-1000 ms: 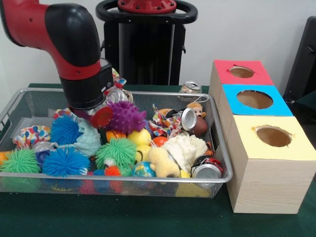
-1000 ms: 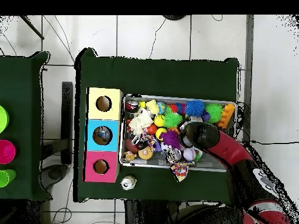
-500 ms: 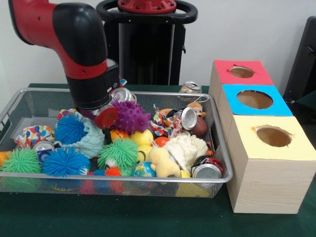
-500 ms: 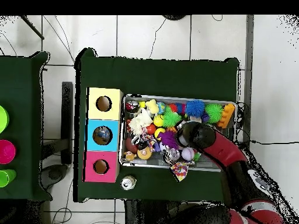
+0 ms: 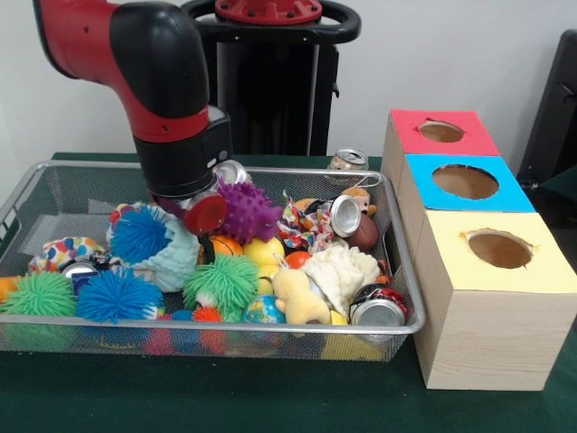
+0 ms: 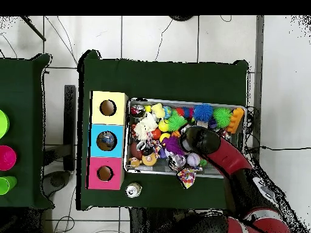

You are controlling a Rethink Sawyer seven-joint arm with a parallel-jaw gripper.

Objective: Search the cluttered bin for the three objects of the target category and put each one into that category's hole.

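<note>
The wire bin (image 5: 54,176) is packed with toys and cans. My gripper (image 5: 187,196) is low in the bin's middle, under the black wrist, and its state is hidden. A red round thing (image 5: 206,215) sits right at its lower end, against a purple spiky ball (image 5: 249,210). A blue spiky ball (image 5: 139,236) and a teal plush (image 5: 178,257) lie just left of it. Silver cans show at the centre right (image 5: 343,216), the front right corner (image 5: 378,312) and behind the wrist (image 5: 231,170). From above, the gripper (image 6: 195,139) covers the bin's (image 6: 182,101) middle.
Three boxes with holes stand right of the bin: red (image 5: 410,126), blue (image 5: 424,167) and yellow (image 5: 541,271). Another can (image 5: 348,161) stands on the green table behind the bin. From above, this can (image 6: 133,190) sits below the pink box (image 6: 96,165).
The arm has slid to the right through the clutter. The red round thing, purple ball, blue ball and teal plush shifted right with it.
</note>
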